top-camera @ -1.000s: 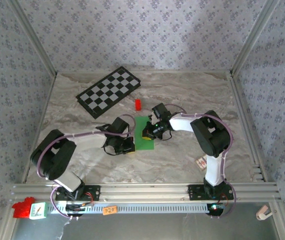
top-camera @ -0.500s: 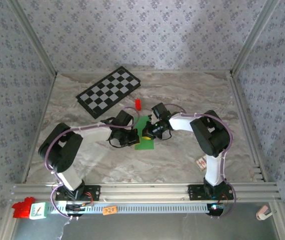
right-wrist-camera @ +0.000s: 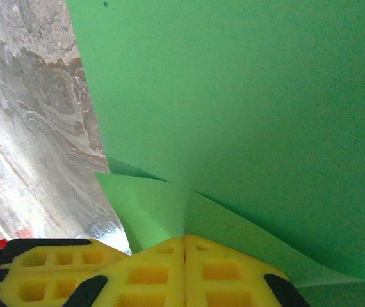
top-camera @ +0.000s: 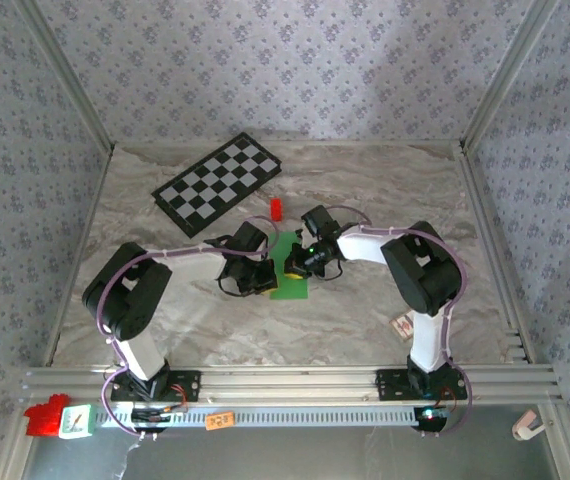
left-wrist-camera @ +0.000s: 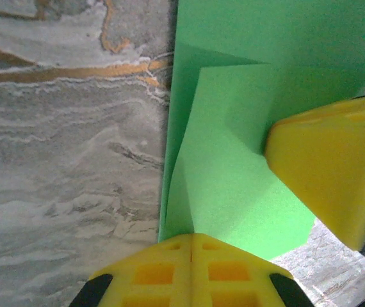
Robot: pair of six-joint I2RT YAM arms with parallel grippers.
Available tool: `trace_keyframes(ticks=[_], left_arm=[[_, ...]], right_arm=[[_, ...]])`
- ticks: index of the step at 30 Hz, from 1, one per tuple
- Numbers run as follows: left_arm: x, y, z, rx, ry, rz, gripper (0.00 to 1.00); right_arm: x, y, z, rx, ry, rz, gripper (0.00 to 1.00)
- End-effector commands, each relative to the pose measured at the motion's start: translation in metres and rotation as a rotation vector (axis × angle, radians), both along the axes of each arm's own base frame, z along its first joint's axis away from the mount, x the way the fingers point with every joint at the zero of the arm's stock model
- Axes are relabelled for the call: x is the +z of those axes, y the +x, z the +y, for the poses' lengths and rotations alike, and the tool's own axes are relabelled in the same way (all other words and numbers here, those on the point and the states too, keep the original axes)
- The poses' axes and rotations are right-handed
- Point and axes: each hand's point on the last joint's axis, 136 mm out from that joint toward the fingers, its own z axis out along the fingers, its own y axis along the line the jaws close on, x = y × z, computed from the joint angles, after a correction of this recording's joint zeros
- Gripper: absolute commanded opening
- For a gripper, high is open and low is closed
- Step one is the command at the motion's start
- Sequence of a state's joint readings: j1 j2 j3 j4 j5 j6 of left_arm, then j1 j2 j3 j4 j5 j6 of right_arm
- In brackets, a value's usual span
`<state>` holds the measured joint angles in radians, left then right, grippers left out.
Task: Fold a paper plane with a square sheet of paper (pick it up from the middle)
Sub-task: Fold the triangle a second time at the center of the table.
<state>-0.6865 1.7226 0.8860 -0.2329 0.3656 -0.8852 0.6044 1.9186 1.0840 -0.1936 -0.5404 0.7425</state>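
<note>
Now, near edge: both arm bases sit on the aluminium rail (top-camera: 295, 380), the left arm on the left.
Small card (top-camera: 402, 325): flat on the marble table (top-camera: 365, 190), just beside the right arm's upright link.
Square sheet of paper (top-camera: 291, 283): bright green and partly folded, lying mid-table between the two wrists. A lighter flap (left-wrist-camera: 234, 160) sits over the layer beneath.
Left gripper (left-wrist-camera: 191, 238): yellow fingers pressed together, tips at the flap's near edge. Whether any paper is caught between them cannot be told.
Right gripper (right-wrist-camera: 184, 238): fingers closed tight, tip bearing down on the flap and denting it.
Red block (top-camera: 276, 208): on the table just beyond the paper, not touching it.
Checkerboard (top-camera: 218, 183): far left of the table, lying flat at an angle.
</note>
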Motion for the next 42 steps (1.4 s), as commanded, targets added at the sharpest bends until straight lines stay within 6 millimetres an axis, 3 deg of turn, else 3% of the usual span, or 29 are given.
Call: trace_keyframes(ticks=[1, 11, 21, 31, 35, 42], left_arm=[[-0.030, -0.020, 0.025, 0.028, 0.126, 0.108, 0.00], [-0.035, -0.022, 0.026, 0.033, 0.138, 0.125, 0.00], [-0.038, -0.025, 0.030, 0.046, 0.153, 0.140, 0.00], [-0.050, -0.038, 0.047, 0.050, 0.240, 0.195, 0.00], [-0.060, -0.048, 0.056, 0.046, 0.276, 0.233, 0.00], [-0.056, -0.041, 0.052, 0.032, 0.260, 0.204, 0.00]], right_arm=[[0.012, 0.001, -0.003, 0.026, -0.053, -0.064, 0.07], [0.000, -0.025, 0.007, 0.088, -0.050, -0.029, 0.07], [0.004, -0.026, 0.012, 0.112, -0.020, -0.043, 0.07], [-0.032, -0.015, -0.025, 0.018, -0.086, -0.015, 0.06], [-0.035, 0.003, -0.042, -0.045, -0.075, -0.026, 0.06], [-0.037, 0.036, -0.076, -0.149, -0.077, -0.035, 0.06]])
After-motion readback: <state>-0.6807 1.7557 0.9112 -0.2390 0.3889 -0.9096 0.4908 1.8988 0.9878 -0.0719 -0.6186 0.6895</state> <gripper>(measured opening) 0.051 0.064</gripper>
